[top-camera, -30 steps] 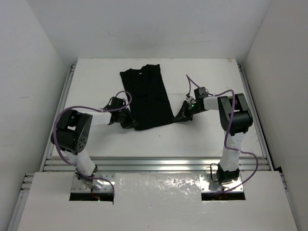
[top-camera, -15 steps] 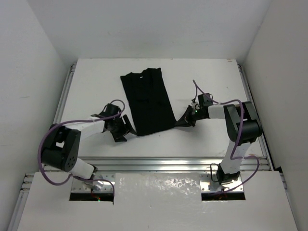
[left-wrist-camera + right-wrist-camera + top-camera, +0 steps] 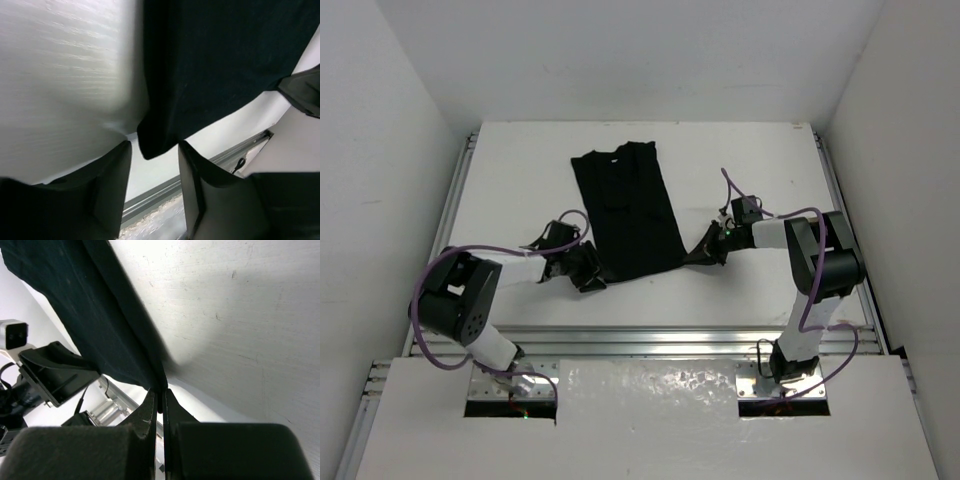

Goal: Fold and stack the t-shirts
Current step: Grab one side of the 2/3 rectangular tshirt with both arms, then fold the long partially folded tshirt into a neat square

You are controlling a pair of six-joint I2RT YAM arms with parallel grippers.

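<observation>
- The black t-shirt [image 3: 628,213] lies flat in the middle of the white table [image 3: 520,170], folded lengthwise into one long, narrow band.
- Its neck end points to the far wall and its hem to the arms. The band slants a little, with the hem end further right than the neck end.
- The cloth is plain, matte and dark, with no print. From above, a faint lengthwise crease runs down it, and the long edges are fairly straight.
- The left gripper [image 3: 155,165] sits low at the near left corner of the hem, jaws spread. That corner [image 3: 150,145] pokes into the gap between them, and neither finger [image 3: 112,185] clamps it.
- The right gripper [image 3: 160,392] is at the near right corner, fingers pressed together and pinching the thin edge of the cloth [image 3: 100,315], which rises off the tabletop to meet them.
</observation>
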